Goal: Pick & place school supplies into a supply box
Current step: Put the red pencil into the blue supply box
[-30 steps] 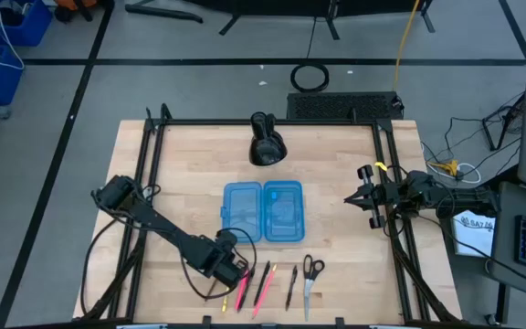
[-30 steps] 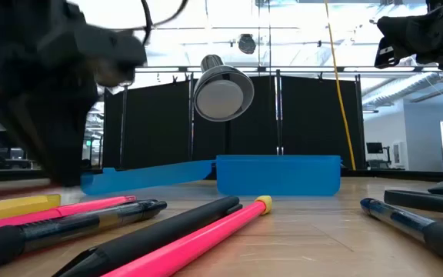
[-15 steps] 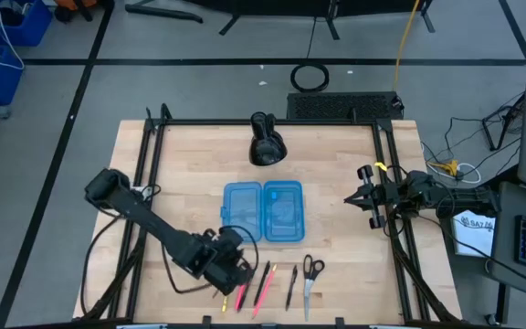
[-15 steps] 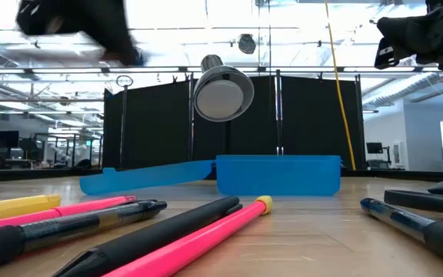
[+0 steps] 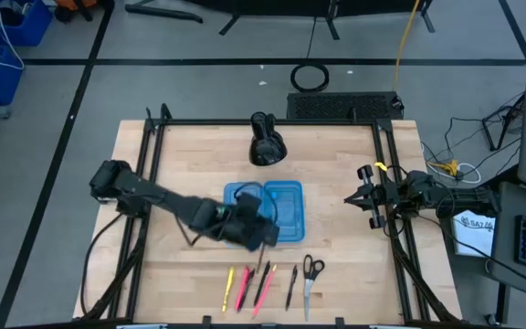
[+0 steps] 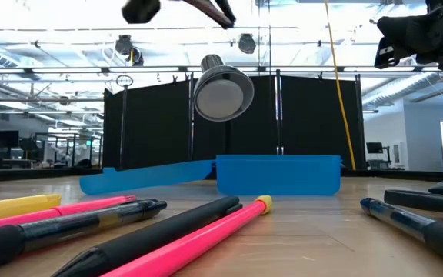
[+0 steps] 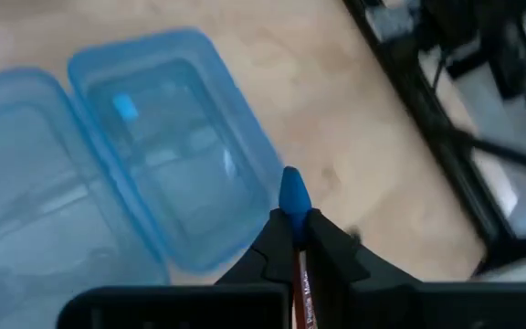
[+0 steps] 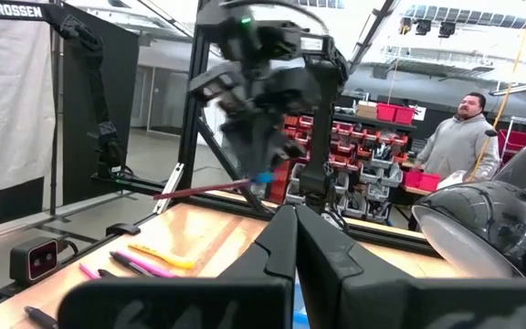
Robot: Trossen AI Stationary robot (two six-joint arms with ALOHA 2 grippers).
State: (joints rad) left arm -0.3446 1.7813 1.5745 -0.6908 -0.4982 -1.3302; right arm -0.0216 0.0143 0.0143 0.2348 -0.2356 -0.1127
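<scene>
Left wrist view: my left gripper (image 7: 295, 239) pinches a red pencil (image 7: 301, 274) with a blue tip, hanging over the near edge of the open supply box (image 5: 264, 211). On the table (image 5: 336, 183) in front of the box lie the others — yellow pen (image 5: 227, 287), 2 pink pens (image 5: 242, 288), black pens (image 5: 291, 284), scissors (image 5: 310, 275). My right gripper (image 5: 370, 197) waits at the right rail, fingers pressed together on nothing.

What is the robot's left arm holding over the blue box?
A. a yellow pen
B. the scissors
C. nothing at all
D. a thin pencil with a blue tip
D. In the left wrist view the jaws of the left gripper are shut on a pencil with a blue tip, held above the open supply box; the scissors lie on the table.
</scene>
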